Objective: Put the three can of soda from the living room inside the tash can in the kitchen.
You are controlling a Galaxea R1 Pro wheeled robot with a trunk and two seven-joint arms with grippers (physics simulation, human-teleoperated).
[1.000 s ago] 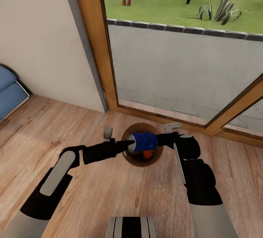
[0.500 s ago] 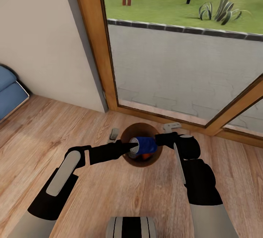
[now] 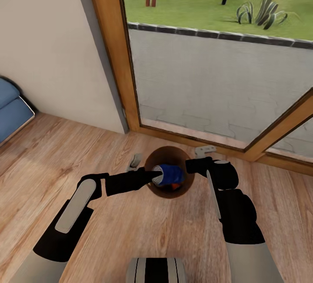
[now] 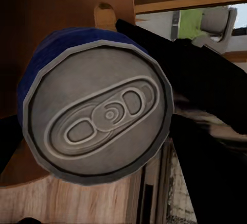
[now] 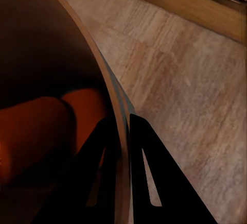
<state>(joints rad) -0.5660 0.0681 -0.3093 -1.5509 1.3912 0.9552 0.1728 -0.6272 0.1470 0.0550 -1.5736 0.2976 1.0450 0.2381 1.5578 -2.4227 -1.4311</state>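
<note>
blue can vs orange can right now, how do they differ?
The blue can lies on its side over the bin's mouth, at the left gripper; the orange can sits lower inside the bin, beneath it. The blue can's silvery top is in plain sight; the orange can is mostly hidden. Both are within the bin's opening.

Even daylight is coming through the glass door [image 3: 208, 79], leaving the floor [image 3: 130, 231] bright with faint shadows. Inside the bin [image 5: 46, 54] it is looking dim; close-ups are slightly blurring.
</note>
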